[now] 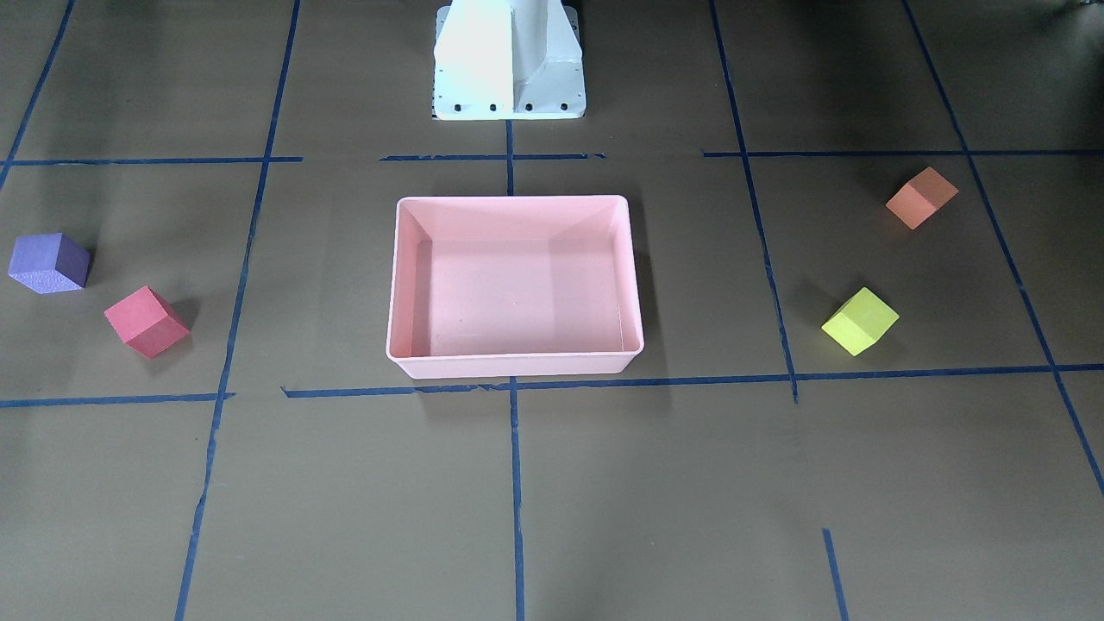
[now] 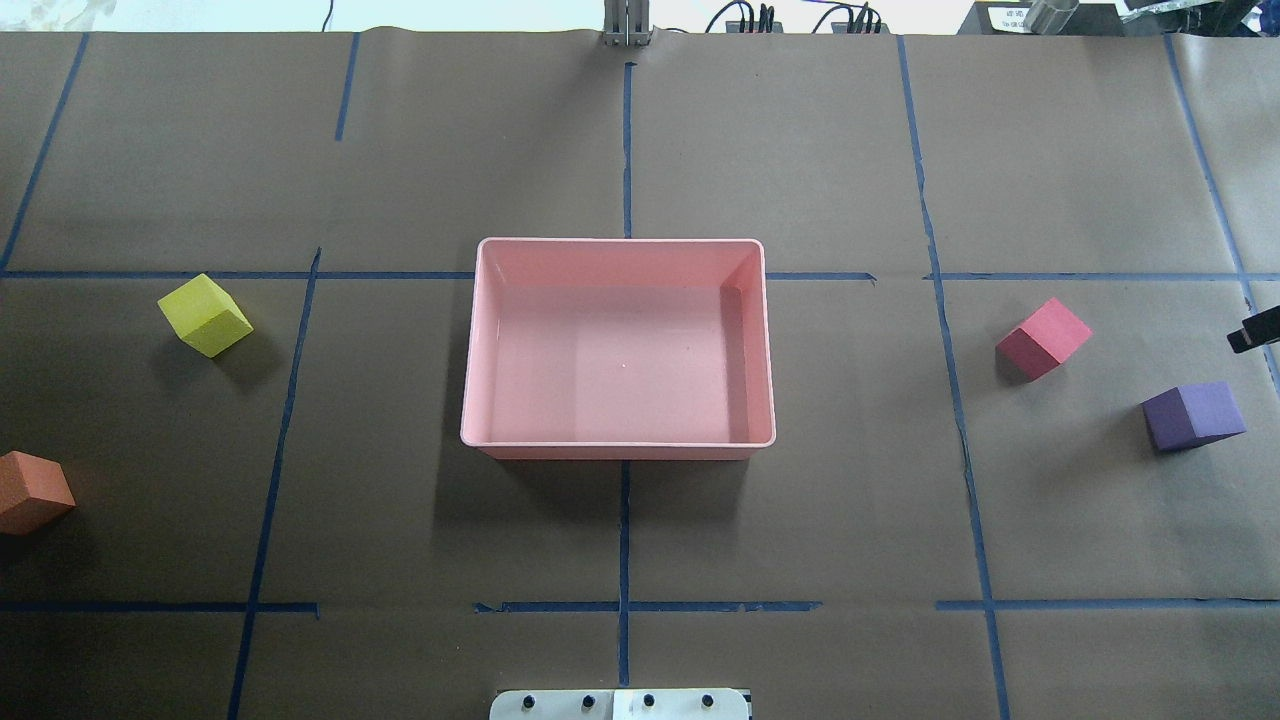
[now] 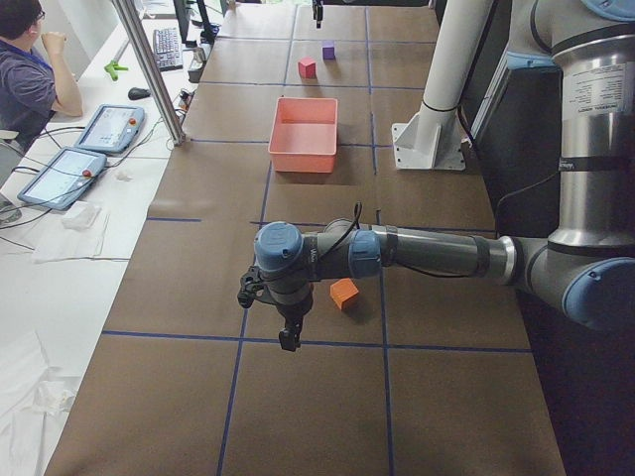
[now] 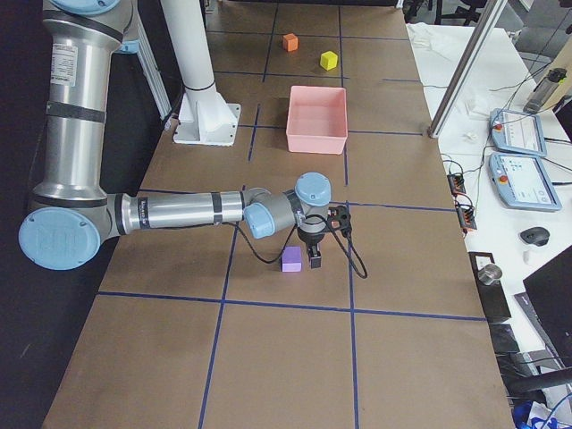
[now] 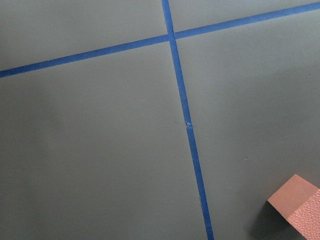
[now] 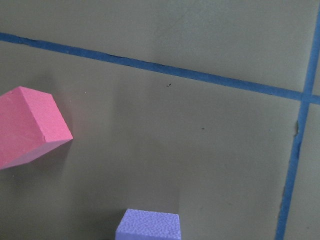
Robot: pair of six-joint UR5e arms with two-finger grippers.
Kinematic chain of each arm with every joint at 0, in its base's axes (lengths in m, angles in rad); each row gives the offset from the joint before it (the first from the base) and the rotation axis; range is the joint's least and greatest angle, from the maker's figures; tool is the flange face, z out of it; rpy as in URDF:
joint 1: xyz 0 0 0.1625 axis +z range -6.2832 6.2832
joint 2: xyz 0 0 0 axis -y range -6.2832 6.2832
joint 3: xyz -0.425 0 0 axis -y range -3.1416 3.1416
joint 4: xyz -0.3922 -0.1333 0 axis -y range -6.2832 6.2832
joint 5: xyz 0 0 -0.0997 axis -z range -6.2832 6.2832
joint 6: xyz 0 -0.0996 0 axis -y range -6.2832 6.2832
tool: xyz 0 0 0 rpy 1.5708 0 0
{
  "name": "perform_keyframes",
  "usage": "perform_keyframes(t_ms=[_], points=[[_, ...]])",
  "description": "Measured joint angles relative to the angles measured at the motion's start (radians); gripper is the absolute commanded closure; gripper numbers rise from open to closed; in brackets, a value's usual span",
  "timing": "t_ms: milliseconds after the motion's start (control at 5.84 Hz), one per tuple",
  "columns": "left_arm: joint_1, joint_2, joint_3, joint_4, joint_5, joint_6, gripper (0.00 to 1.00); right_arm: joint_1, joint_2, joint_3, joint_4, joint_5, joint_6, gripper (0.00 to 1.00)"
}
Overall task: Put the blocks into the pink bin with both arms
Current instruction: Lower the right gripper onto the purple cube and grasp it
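Note:
The pink bin [image 1: 514, 367] [image 2: 618, 450] sits empty at the table's middle. The yellow block [image 2: 205, 315] and orange block [image 2: 30, 492] lie on the robot's left. The red block [image 2: 1043, 338] and purple block [image 2: 1193, 416] lie on its right. My left gripper [image 3: 289, 340] hangs over the table just past the orange block [image 3: 343, 294], which also shows at a corner of the left wrist view [image 5: 297, 202]. My right gripper [image 4: 315, 261] hangs beside the purple block [image 4: 291, 259]; only a black sliver of the right gripper [image 2: 1256, 333] shows overhead. I cannot tell whether either is open or shut.
The white pedestal base [image 1: 509, 60] stands behind the bin. Blue tape lines [image 2: 625, 530] cross the brown table cover. A side table with tablets [image 3: 104, 127], a metal post [image 3: 149, 69] and a seated operator [image 3: 30, 59] lie along the far side.

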Motion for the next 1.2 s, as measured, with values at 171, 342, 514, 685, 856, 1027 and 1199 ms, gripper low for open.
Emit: perform_keyframes(t_ms=[171, 342, 514, 685, 856, 1027, 1199], points=[[0.000, 0.000, 0.001, 0.000, 0.000, 0.000, 0.00, -0.044, -0.002, -0.018, 0.073, -0.024, 0.079, 0.00], [0.000, 0.000, 0.003, 0.000, 0.000, 0.000, 0.00, -0.082, -0.004, -0.026, 0.111, -0.052, 0.125, 0.00], [0.000, 0.000, 0.006, 0.000, 0.000, 0.000, 0.00, -0.114, -0.014, -0.033, 0.123, -0.072, 0.138, 0.00], [0.000, 0.000, 0.008, 0.000, 0.000, 0.000, 0.00, -0.139, -0.027, -0.048, 0.126, -0.081, 0.140, 0.00], [0.000, 0.000, 0.009, 0.000, 0.000, 0.000, 0.00, -0.161, -0.033, -0.071, 0.127, -0.084, 0.140, 0.00], [0.000, 0.000, 0.010, 0.000, -0.001, 0.000, 0.00, -0.181, -0.034, -0.092, 0.127, -0.086, 0.140, 0.02], [0.000, 0.000, 0.011, 0.000, -0.001, 0.000, 0.00, -0.194, -0.034, -0.102, 0.127, -0.087, 0.140, 0.48]])
